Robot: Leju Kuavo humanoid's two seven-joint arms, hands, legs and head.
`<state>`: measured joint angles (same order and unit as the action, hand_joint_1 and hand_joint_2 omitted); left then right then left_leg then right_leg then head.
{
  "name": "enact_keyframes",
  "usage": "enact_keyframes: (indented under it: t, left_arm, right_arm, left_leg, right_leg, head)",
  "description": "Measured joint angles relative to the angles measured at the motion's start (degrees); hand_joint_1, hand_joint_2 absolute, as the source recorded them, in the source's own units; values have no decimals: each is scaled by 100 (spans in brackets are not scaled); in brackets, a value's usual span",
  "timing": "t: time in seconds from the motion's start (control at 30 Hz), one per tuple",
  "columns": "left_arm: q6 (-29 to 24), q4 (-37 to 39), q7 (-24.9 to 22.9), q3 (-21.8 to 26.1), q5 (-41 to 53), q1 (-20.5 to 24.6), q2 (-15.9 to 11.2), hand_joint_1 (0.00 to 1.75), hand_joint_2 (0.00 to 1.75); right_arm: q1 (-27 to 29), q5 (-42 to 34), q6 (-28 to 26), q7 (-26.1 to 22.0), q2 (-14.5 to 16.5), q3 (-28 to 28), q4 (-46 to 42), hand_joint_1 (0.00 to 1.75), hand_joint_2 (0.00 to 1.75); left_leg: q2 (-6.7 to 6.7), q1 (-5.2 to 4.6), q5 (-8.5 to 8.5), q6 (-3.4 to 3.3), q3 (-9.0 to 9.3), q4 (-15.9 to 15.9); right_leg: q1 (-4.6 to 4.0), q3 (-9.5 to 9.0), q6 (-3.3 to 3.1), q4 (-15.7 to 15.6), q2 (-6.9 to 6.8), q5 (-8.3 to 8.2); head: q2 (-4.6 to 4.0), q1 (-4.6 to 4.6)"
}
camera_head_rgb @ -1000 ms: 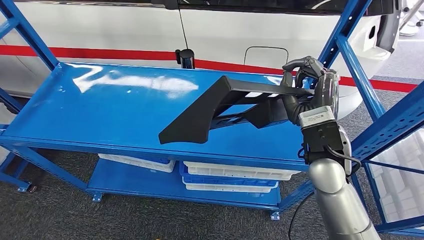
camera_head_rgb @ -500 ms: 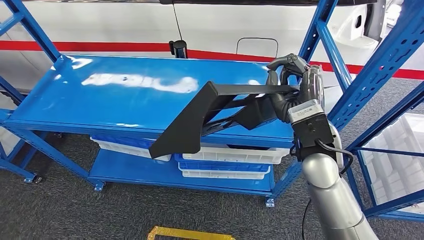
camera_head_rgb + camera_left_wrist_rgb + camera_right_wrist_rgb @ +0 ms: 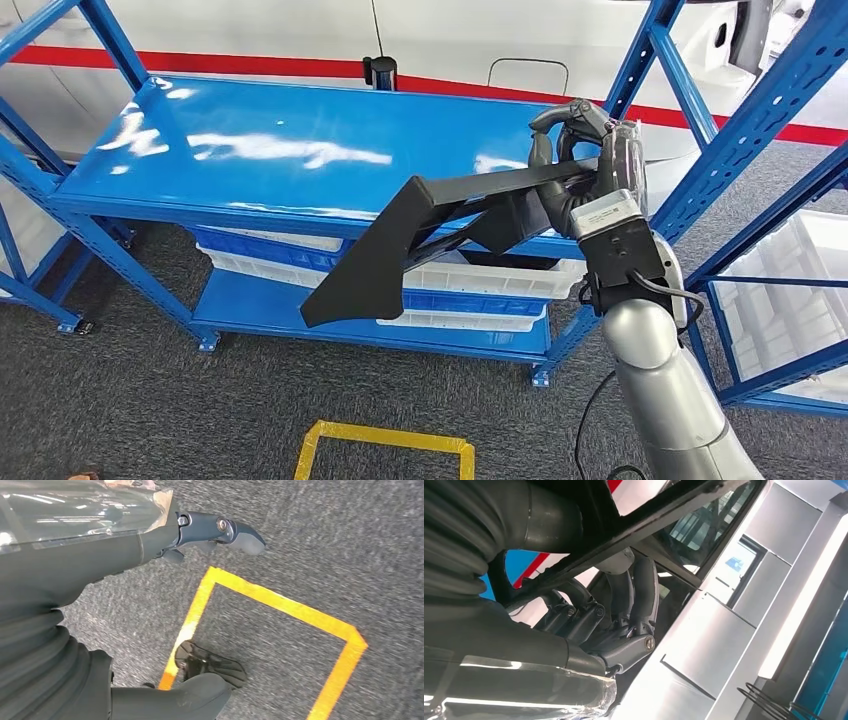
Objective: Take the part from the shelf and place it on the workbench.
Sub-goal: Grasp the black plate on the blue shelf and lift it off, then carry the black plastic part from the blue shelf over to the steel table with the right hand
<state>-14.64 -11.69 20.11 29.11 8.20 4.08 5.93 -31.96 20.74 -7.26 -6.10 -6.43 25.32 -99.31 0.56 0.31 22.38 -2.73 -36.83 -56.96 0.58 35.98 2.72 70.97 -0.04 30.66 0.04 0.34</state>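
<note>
The part (image 3: 395,250) is a long black moulded piece with a broad angled end and a thin bar. My right hand (image 3: 580,150) grips the bar at the right end of the blue shelf (image 3: 250,130). The part's broad end hangs out past the shelf's front edge, in front of the lower bins. In the right wrist view the dark fingers (image 3: 624,615) are curled around the black bar (image 3: 649,520). My left hand (image 3: 125,550) hangs over the grey floor, holding nothing, with a finger (image 3: 240,532) and the thumb (image 3: 200,700) held apart.
White and blue bins (image 3: 470,300) sit on the lower shelf. A second blue rack (image 3: 760,150) with white bins stands close on the right. A white car body with a red stripe (image 3: 450,40) is behind the shelf. A yellow tape square (image 3: 385,450) marks the floor in front.
The camera has pulled back and shifted, so the shelf sits farther off. The part, held over the shelf top a second ago, has come forward with my right hand and overhangs the front edge.
</note>
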Motion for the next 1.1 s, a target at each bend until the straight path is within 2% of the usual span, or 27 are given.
enact_keyframes:
  t: [0.07,0.1,0.13,0.17,0.2,0.23,0.27,0.3,0.37,0.4,0.43,0.47,0.5,0.53,0.6,0.63,0.67,0.73,0.77,0.83,0.87,0.9,0.93,0.97,1.0,1.03,1.1]
  left_arm:
    - [0,0,0,3,0,0,8,0,175]
    - [0,0,1,4,0,-1,12,0,175]
    - [1,0,1,4,0,-3,15,0,175]
    - [2,0,1,5,0,-6,18,0,175]
    - [2,0,1,7,0,-11,15,0,175]
    - [2,1,1,7,0,-14,14,0,175]
    - [1,1,1,8,0,-18,15,0,175]
    - [1,2,1,9,0,-21,14,0,175]
    - [0,2,0,10,0,-23,14,0,175]
    - [0,2,0,11,0,-22,11,0,175]
    - [0,2,0,11,0,-21,9,0,175]
    - [0,2,0,11,-1,-21,7,0,175]
    - [1,2,1,11,-4,-20,5,0,175]
    - [5,2,1,12,-9,-16,4,0,175]
    - [16,1,2,15,-21,-3,7,0,175]
    - [21,2,2,20,-24,3,9,0,175]
    - [24,2,2,24,-26,6,10,0,175]
    - [27,3,2,33,-27,-1,15,0,175]
    - [29,3,3,37,-29,-3,16,0,175]
    - [44,2,7,57,-37,-3,13,0,175]
    - [50,2,9,74,-44,-4,7,0,175]
    - [46,2,9,91,-51,-5,3,0,175]
    - [38,2,3,108,-55,-5,2,0,175]
    - [27,2,-9,121,-58,-5,1,0,175]
    - [18,2,-23,133,-57,-7,1,0,175]
    - [17,2,-36,144,-54,-10,3,0,175]
    - [19,2,-51,167,-45,-17,14,0,175]
  right_arm:
    - [-22,1,0,0,0,13,9,175,175]
    - [-37,1,0,-1,1,19,11,175,175]
    - [-52,2,0,-1,2,25,12,175,175]
    - [-60,2,0,-2,2,28,14,175,175]
    - [-65,2,0,-2,2,31,18,175,175]
    - [-74,2,0,-2,3,35,21,175,175]
    - [-79,2,0,-2,7,40,25,175,175]
    - [-86,2,1,-1,12,46,28,175,175]
    - [-89,2,2,0,17,56,36,175,175]
    - [-88,2,2,0,17,61,44,175,175]
    - [-86,2,2,0,17,65,52,175,175]
    - [-85,2,2,0,17,68,59,175,175]
    - [-86,1,2,1,17,69,63,175,175]
    - [-87,-4,-2,1,17,68,63,175,175]
    - [-82,-44,-36,1,15,58,64,175,175]
    - [-69,-86,-68,-5,13,45,64,175,175]
    - [-42,-139,-111,-16,7,23,65,175,175]
    - [52,-237,-210,-62,-22,-48,67,175,175]
    - [107,-276,-258,-86,-45,-95,68,175,175]
    - [209,-347,-338,-131,-88,-198,68,175,175]
    - [254,-384,-360,-143,-102,-249,68,175,175]
    - [318,-416,-376,-142,-111,-300,66,175,175]
    - [429,-439,-396,-155,-115,-359,59,175,175]
    - [605,-450,-433,-210,-118,-426,44,175,175]
    - [845,-455,-481,-333,-119,-504,26,175,175]
    - [1100,-456,-528,-501,-118,-580,10,175,175]
    - [1505,-456,-574,-810,-112,-711,-20,175,175]
  left_leg:
    - [-2,-13,-119,40,-106,-5]
    - [0,-20,-180,68,-135,4]
    - [4,-20,-237,99,-151,15]
    - [7,-20,-297,136,-158,37]
    - [3,-8,-327,170,-174,53]
    - [-12,3,-266,207,-209,25]
    - [-32,12,-92,244,-264,-89]
    - [-52,27,179,281,-346,-325]
    - [-70,49,758,353,-528,-1104]
    - [-70,65,896,385,-583,-1471]
    - [-69,86,907,412,-568,-1689]
    - [-68,114,812,434,-454,-1693]
    - [-67,146,674,458,-230,-1467]
    - [-71,180,590,487,65,-1089]
    - [-107,190,597,511,551,-375]
    - [-124,174,641,497,648,-196]
    - [-137,138,644,457,655,-142]
    - [-118,96,563,318,563,-128]
    - [-104,82,502,223,500,-115]
    - [-77,65,367,63,339,-99]
    - [-68,52,302,18,251,-100]
    - [-59,33,236,-1,166,-102]
    - [-52,17,170,-13,85,-104]
    - [-50,5,108,-17,12,-105]
    - [-57,-3,48,-14,-52,-106]
    - [-70,-6,-8,-6,-104,-106]
    - [-80,-19,-124,40,-191,-107]
  right_leg:
    - [-34,-654,-35,-909,-2,-69]
    - [-58,-884,-77,-1279,-2,-28]
    - [-84,-1006,-118,-1518,0,23]
    - [-105,-1030,-153,-1634,1,30]
    - [-67,-992,-193,-1636,0,-25]
    - [-33,-956,-243,-1651,-5,-90]
    - [2,-916,-303,-1665,-11,-168]
    - [37,-867,-347,-1670,-17,-246]
    - [30,-722,-376,-1645,-24,-370]
    - [31,-646,-362,-1624,-26,-419]
    - [35,-567,-343,-1597,-28,-463]
    - [43,-489,-318,-1565,-29,-500]
    - [55,-417,-290,-1526,-28,-530]
    - [62,-350,-260,-1479,-27,-554]
    - [48,-227,-184,-1385,-26,-603]
    - [28,-184,-138,-1357,-25,-633]
    - [14,-150,-82,-1348,-26,-671]
    - [16,-81,3,-1320,-23,-679]
    - [29,2,5,-1212,-22,-564]
    - [55,235,-56,-669,-18,-91]
    - [49,348,-78,-285,-16,155]
    - [45,408,-69,71,-14,312]
    - [37,392,-38,298,-12,354]
    - [23,276,5,339,-12,287]
    - [5,49,39,166,-12,158]
    - [-15,-248,44,-167,-14,45]
    - [-79,-881,-40,-1058,-17,41]
  head:
    - [0,-4]
    - [0,-11]
    - [0,-15]
    - [0,-21]
    - [0,-21]
    - [0,-19]
    - [0,-34]
    - [0,-46]
    - [0,-74]
    - [0,-75]
    - [0,-76]
    - [0,-76]
    - [0,-76]
    - [0,-78]
    - [0,-84]
    - [0,-85]
    - [0,-83]
    - [0,-84]
    - [0,-73]
    - [0,-48]
    - [0,-32]
    - [0,-30]
    - [0,-32]
    - [0,-30]
    - [0,-25]
    - [0,-20]
    - [0,-19]
